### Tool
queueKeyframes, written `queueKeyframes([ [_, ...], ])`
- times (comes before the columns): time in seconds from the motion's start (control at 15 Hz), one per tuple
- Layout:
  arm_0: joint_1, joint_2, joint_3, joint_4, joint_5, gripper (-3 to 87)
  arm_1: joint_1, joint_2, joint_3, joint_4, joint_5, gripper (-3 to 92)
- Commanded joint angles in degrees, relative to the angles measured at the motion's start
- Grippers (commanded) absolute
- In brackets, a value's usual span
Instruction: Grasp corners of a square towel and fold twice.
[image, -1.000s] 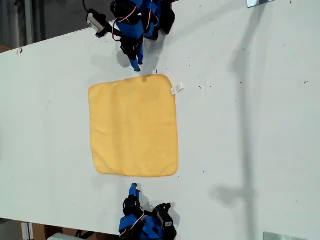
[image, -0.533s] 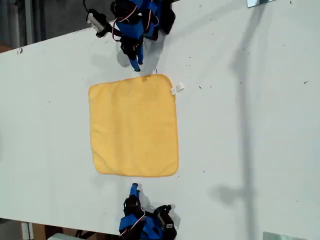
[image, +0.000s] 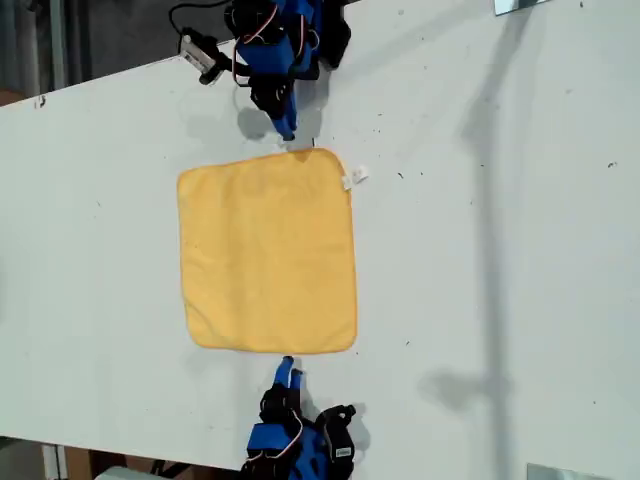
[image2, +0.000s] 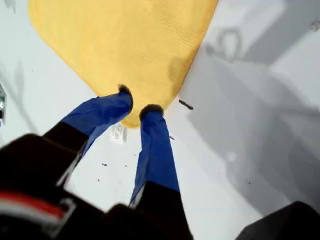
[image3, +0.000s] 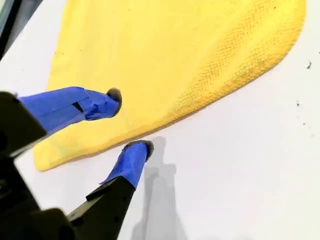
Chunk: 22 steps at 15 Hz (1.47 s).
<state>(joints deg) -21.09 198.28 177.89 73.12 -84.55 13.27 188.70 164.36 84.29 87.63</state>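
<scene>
So the towel (image: 268, 252) lies flat and unfolded mid-tabletop (image: 500, 200), soft and floppy, so pinch right at the corners. My first gripper (image2: 136, 102) hovers over the tagged corner (image2: 131, 120), jaws narrowly parted; my second gripper (image3: 131, 120) straddles an edge, jaws wider, both empty. The little white tag (image2: 117, 133) shows up close here (just a speck from the exterior view).
</scene>
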Motion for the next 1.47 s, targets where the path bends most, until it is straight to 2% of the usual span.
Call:
queueKeyframes([
  [0.0, -1.0, 0.4, 1.1, -6.1, 2.5, 13.7, -3.7, -4.5, -3.2, -15.4, -10.8, 29.8],
  [0.07, -1.8, -1.9, 1.8, -12.0, 6.2, 11.8, -3.8, -24.3, -10.7, -19.8, -13.9, 31.7],
  [0.13, -4.7, -10.1, 0.7, -17.0, 9.1, 12.7, -6.3, -51.9, -23.8, -19.8, -16.7, 34.9],
  [0.27, -2.1, -33.6, -6.5, -25.7, 7.3, 15.3, -12.8, -82.0, -40.6, -19.4, -19.2, 36.5],
  [0.33, -0.3, -49.9, -13.5, -28.5, 5.7, 15.6, -14.2, -87.3, -44.1, -17.1, -19.2, 36.9],
  [0.4, 1.0, -66.4, -22.7, -28.2, 3.7, 15.6, -15.5, -88.3, -45.0, -15.0, -19.2, 37.2],
  [0.53, 1.2, -79.7, -32.4, -26.0, 4.1, 16.2, -17.1, -88.1, -44.4, -10.4, -18.5, 37.4],
  [0.73, 1.0, -68.7, -24.1, -28.4, 3.2, 15.9, -16.8, -89.2, -42.0, -10.4, -18.5, 37.5],
  [1.07, 1.1, -64.9, -21.4, -28.7, 2.8, 15.7, -18.1, -95.7, -42.0, -19.0, -18.9, 36.1],
  [1.13, 1.1, -65.0, -21.4, -28.7, 2.8, 15.6, -16.7, -97.3, -43.3, -20.0, -20.5, 33.8],
  [1.27, 1.3, -64.9, -21.3, -28.7, 2.8, 15.3, -14.7, -101.9, -47.3, -19.8, -22.1, 12.7],
  [1.4, 1.4, -65.2, -21.4, -28.7, 3.2, 15.5, -13.9, -105.5, -50.4, -18.7, -22.4, 0.0],
])
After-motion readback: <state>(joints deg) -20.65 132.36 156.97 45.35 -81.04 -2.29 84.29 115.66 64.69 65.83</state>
